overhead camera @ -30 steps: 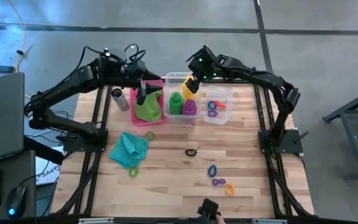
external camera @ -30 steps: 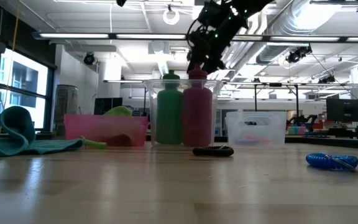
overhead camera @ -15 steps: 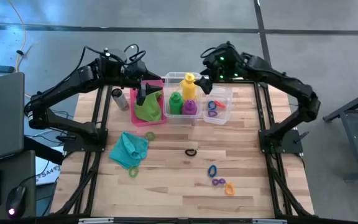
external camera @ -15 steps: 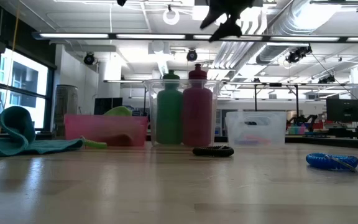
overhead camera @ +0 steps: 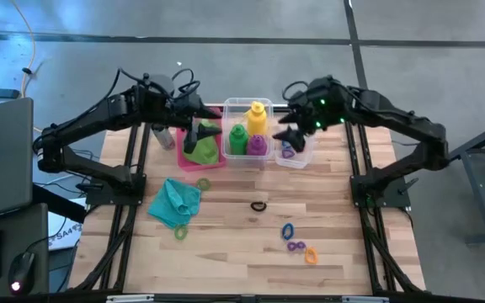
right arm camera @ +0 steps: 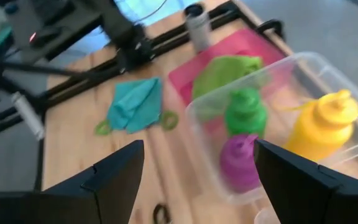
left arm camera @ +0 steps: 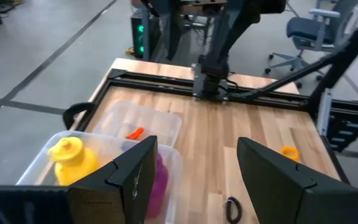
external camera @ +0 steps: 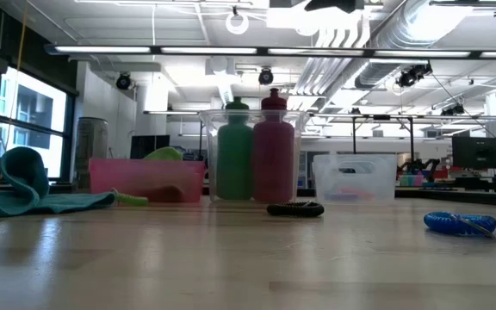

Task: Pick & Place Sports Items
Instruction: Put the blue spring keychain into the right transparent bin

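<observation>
While the right gripper (overhead camera: pixel 286 139) hangs above the small clear bin (overhead camera: pixel 300 156) near the far edge of the worktop (overhead camera: pixel 226 244), its fingers stand wide apart and hold nothing. Beside it, in the taller clear bin (overhead camera: pixel 236 107), the yellow bottle (overhead camera: pixel 256 116), green bottle (overhead camera: pixel 237 139) and purple bottle (overhead camera: pixel 257 144) all stand upright, long axes vertical, caps up. Coloured rings (overhead camera: pixel 289 147) lie in the small bin. The left gripper (overhead camera: pixel 193 133) hovers over the pink bin (overhead camera: pixel 194 163), fingers parted and empty, above the lime green cloth (overhead camera: pixel 202 148). Toward the left edge the teal cloth (overhead camera: pixel 175 202) lies crumpled flat, with a green ring (overhead camera: pixel 180 232) touching it. A black ring (overhead camera: pixel 258 205) lies mid-worktop, while blue ring (overhead camera: pixel 287 230), purple ring (overhead camera: pixel 295 246) and orange ring (overhead camera: pixel 311 254) sit nearer the front edge.
</observation>
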`<action>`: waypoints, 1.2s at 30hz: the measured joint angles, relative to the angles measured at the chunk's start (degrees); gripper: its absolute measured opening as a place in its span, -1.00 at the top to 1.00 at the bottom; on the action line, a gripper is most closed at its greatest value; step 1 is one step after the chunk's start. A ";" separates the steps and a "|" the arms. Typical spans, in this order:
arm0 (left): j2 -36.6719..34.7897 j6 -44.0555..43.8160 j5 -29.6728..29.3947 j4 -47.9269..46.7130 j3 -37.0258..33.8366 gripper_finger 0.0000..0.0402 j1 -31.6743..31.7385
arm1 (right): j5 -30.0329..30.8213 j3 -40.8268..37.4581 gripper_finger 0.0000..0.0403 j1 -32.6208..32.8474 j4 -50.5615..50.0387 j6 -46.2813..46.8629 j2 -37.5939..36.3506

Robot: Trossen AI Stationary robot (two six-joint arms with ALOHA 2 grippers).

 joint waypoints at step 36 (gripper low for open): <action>6.25 -7.57 -11.28 3.96 0.00 -0.07 -16.16 | -14.75 0.00 -0.45 24.33 -19.11 -27.22 -0.83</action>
